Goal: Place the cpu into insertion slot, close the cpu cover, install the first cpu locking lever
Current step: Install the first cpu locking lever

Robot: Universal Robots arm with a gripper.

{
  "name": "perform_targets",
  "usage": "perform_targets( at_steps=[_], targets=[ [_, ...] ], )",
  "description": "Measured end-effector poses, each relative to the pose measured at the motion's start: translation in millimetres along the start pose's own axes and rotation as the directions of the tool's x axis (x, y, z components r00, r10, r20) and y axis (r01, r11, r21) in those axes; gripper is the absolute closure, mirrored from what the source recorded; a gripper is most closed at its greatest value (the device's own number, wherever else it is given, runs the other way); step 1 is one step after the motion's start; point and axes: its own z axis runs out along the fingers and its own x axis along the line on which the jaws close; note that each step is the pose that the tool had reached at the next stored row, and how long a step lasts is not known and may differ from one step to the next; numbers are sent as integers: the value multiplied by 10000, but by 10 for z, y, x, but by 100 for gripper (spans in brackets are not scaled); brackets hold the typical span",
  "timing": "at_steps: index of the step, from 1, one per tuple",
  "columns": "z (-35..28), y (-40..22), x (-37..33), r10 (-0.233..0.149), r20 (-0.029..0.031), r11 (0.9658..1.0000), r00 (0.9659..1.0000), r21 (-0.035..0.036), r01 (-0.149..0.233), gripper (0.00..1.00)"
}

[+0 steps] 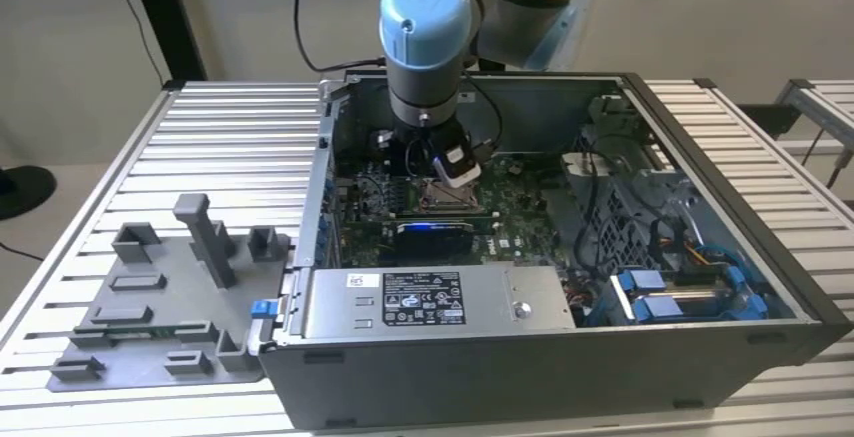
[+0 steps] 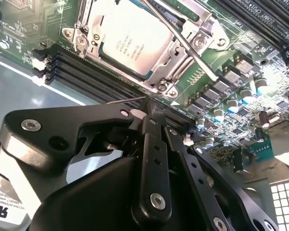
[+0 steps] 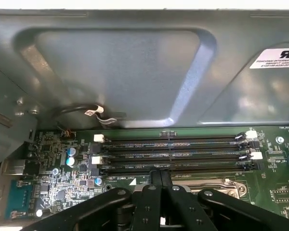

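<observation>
**Gripper** (image 2: 151, 111): you see both fingers pressed tip to tip with nothing between them. It hangs low on the back-wall side of the insertion slot (image 1: 427, 195). Closed like this it makes a narrow point, which suits pushing better than grasping.

**Memory slots** (image 2: 91, 72): these long dark rows lie between the fingertips and the insertion slot, and the fingers are above them, not in them.

**Cpu** (image 2: 130, 38): it lies flat inside the insertion slot, silvery face up, so you can count the placing step as done.

**Cpu cover** (image 2: 171, 60): the frame is folded down around the cpu's face and holds it seated.

**Locking lever** (image 2: 192, 51): this thin rod slants across the far corner of the insertion slot, and its end looks free, not hooked. You may judge it unlatched.

**Computer case** (image 3: 120, 72): its grey wall rises beyond the insertion slot, which leaves the arm only a steep way in from above.
</observation>
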Motion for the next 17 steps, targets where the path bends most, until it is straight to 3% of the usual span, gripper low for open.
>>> perform_targets(
  at_steps=[17],
  targets=[
    [32,-8,-88,-9,18,10000,10000,-1,9,100]
  ],
)
